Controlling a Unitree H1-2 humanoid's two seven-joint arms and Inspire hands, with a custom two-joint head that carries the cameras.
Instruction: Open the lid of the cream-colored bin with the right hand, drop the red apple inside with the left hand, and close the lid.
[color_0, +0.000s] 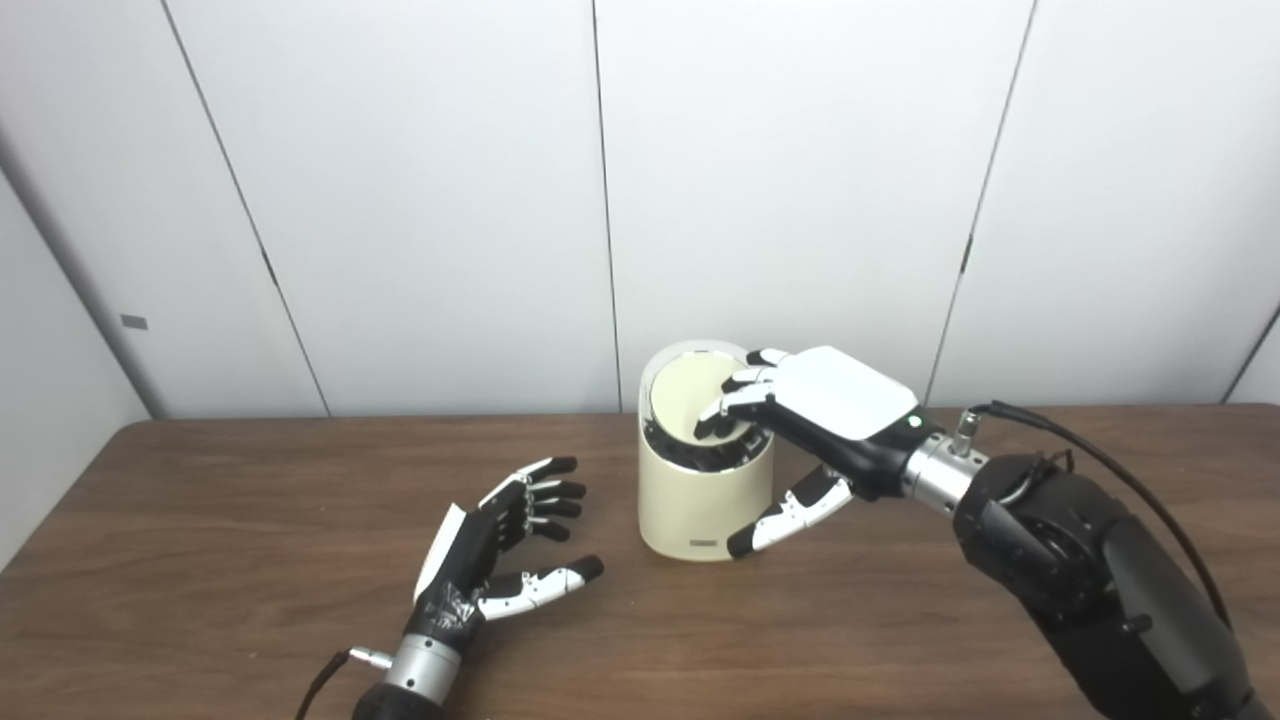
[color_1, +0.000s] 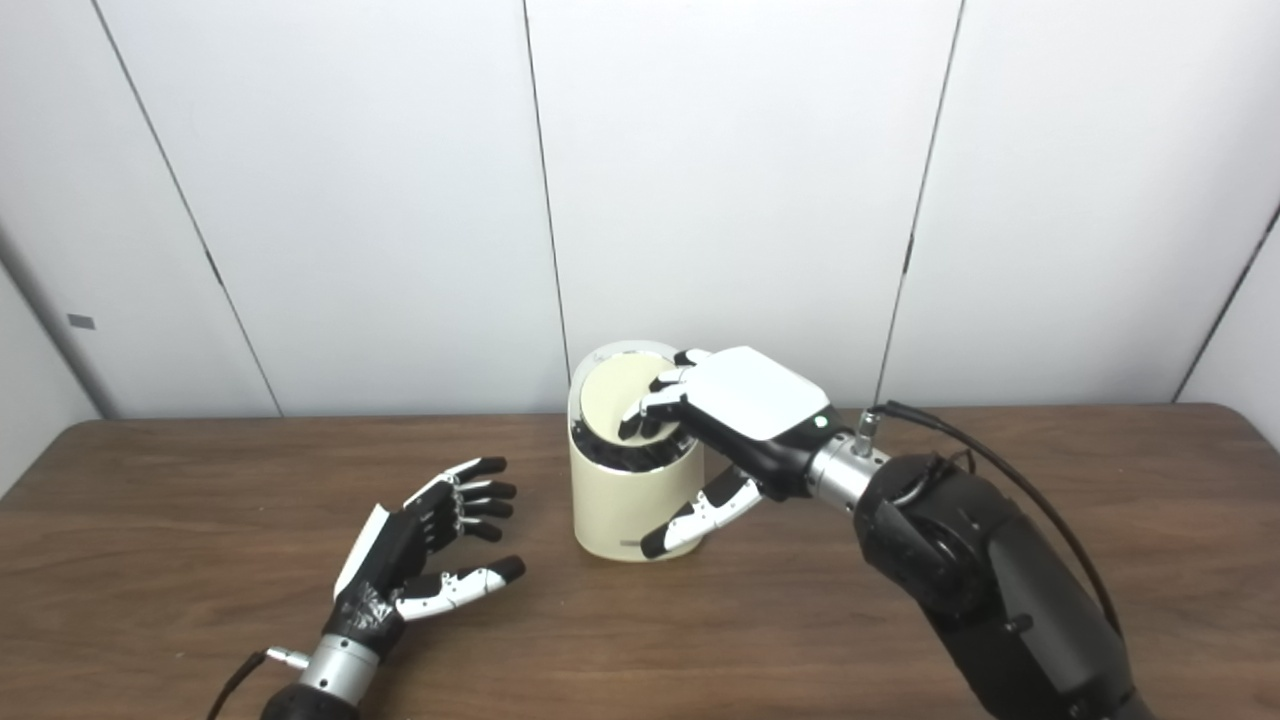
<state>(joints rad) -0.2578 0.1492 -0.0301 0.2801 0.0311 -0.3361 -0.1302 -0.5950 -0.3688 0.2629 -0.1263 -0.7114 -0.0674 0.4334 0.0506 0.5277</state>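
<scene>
— Fingers first: the left hand at the lower left of the frame hovers above the table, its fingers spread apart and curled round nothing.

— So where's the red apple?

— Can't see one anywhere on the wood. My guess is it's already inside, but the pictures don't show that.

— And further back, at the centre?

— The cream-colored bin stands upright, just right of that idle hand. The right hand is draped over its top, fingertips pressing on the lid, thumb down the outer wall, gripping nothing.

— Lid shut?

— Yes, shut, with a dark rim at the front.

— Closing done, then?

— I'd judge so. Best to ease the pressure off evenly and lift straight away, so the bin doesn't tip.
</scene>
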